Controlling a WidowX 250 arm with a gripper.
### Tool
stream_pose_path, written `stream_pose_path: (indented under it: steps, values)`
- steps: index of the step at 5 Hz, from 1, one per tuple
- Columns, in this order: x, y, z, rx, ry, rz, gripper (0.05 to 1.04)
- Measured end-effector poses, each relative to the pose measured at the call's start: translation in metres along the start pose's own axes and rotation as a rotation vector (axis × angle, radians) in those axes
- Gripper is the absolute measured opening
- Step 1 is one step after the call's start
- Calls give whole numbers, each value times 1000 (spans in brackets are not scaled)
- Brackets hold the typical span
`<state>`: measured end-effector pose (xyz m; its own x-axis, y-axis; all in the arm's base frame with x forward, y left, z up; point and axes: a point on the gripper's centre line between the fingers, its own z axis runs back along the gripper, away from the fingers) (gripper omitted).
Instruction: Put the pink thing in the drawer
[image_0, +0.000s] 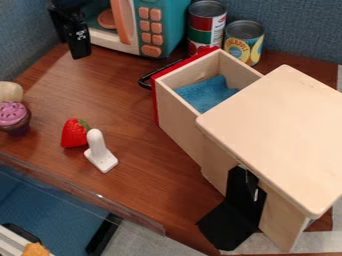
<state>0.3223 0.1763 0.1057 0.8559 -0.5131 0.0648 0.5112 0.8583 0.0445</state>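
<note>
Standing upright: pink-topped cupcake (13, 117), frosting upward, long axis vertical, at the left of the counter (127, 95)
Drawer (179, 124): open, blue cloth (204, 94) inside
Cans (244, 42): printed labels, behind the drawer
Gripper (81, 52): upper left, near the microwave (168, 22), white markings; open or closed, cannot tell

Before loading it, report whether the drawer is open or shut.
Open. The drawer juts out from under the wooden top, with blue cloth visible inside.

The brown tabletop (117, 100) is viewed at a downward slant from above its near side, the camera being turned toward the far blue wall (297, 27) and set close enough that the drawer box (280, 135) is cropped at right.
</note>
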Motion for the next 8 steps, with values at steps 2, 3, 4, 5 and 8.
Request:
stream_pose_path:
  steps: [2,3,4,5,8]
  values:
    - [-13,-1,-19,-43,20,-14,1000]
    - [-30,1,-29,-44,27,-24,1000]
    - [-47,1,-36,-43,20,-39,1000]
    - [-65,5,-37,-23,8,-31,1000]
    - [-91,12,-43,-3,11,-31,1000]
